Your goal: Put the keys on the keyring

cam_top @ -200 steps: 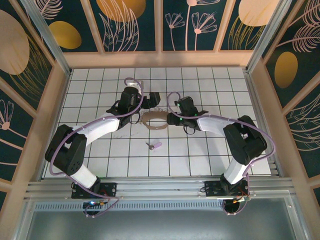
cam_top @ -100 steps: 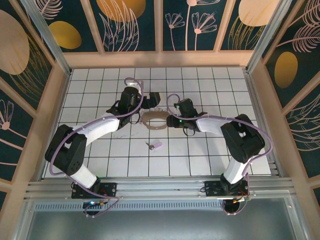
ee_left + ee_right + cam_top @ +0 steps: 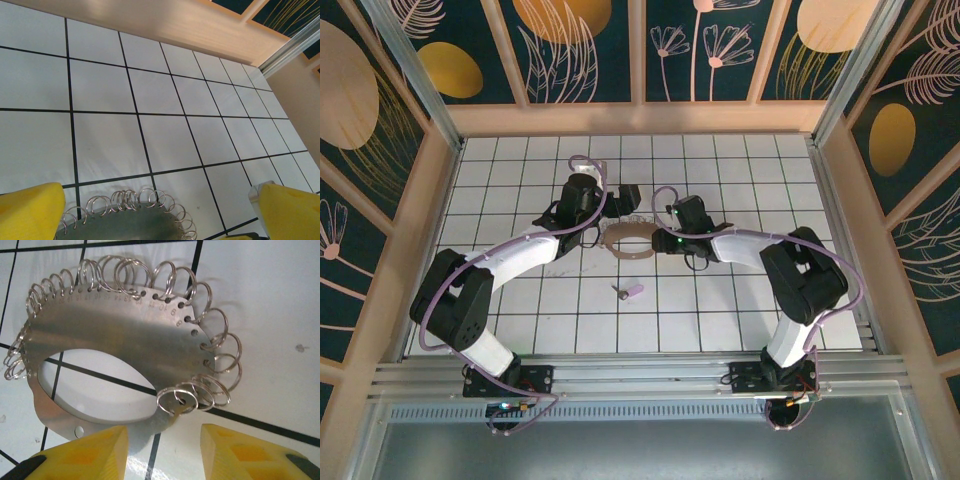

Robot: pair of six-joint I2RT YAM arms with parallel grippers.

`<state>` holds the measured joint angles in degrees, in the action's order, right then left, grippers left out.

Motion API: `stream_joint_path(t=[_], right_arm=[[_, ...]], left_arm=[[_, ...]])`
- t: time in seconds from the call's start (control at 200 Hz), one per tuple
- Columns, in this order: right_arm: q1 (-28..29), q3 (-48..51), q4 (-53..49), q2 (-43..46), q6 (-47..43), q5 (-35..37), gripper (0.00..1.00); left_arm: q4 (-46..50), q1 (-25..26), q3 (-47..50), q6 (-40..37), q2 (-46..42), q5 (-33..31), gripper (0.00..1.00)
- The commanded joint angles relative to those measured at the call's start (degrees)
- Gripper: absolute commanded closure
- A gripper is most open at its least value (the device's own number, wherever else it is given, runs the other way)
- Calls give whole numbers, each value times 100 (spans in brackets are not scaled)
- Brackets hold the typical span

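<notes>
From above, the keyring (image 3: 630, 253) is seen lying flat near the middle of the table (image 3: 520, 160), a little toward the far edge. The key (image 3: 633, 291) lies apart from it, nearer the front edge. The left gripper (image 3: 623, 197) is held at the hoop's far side, and the right gripper (image 3: 663, 238) just beside its right side.

In the left wrist view, the left gripper (image 3: 157, 210) is spread wide and nothing is held; the keyring (image 3: 125, 225) with its wire rings (image 3: 150, 197) is seen low between the jaws.

In the right wrist view, the right gripper (image 3: 165, 440) is partly open and nothing is clamped; the keyring (image 3: 125, 340) is shown as a thin flat metal hoop, its bare near rim just ahead of the fingers (image 3: 85, 452).

The hoop is judged light, stiff and slick on the tiles, so it is best pinched across that bare rim, clear of the springy wire rings. The key is judged tiny and light, best taken by its pink head
</notes>
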<state>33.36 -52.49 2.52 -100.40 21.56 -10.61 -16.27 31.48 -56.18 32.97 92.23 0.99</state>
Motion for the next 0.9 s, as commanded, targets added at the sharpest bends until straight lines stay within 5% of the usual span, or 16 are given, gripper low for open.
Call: stream_joint_path(t=[0.0, 0.891], right_arm=[[40, -213, 70, -175, 50, -65, 57], [-23, -232, 387, -501, -178, -235, 57]], left_arm=[[-91, -37, -84, -63, -38, 42, 1], [-80, -42, -111, -78, -12, 28, 1]])
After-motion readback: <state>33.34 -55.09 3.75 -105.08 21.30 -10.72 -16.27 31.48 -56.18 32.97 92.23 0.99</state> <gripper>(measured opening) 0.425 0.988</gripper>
